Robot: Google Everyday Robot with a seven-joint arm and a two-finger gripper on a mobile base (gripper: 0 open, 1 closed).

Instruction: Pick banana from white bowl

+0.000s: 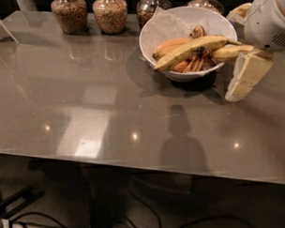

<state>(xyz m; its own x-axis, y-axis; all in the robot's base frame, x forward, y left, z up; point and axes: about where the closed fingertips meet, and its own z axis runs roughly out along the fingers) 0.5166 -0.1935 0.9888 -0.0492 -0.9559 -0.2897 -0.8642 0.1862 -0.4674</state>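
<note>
At the right edge of the worktop [85, 99], the gripper [237, 86] hangs just beside the white bowl [190, 77], tilted toward it, probably lining up. Released or clenched? I can't tell. The banana [192, 49] lies across the top of the other fruit, well exposed.

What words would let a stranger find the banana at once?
On the grey table, find the white bowl at the far side, beside the glass jars and next to the robot's hand. The banana is the longest fruit, lying across the top, with a dark mid-length spot; the neighbouring banana is shorter.
</note>
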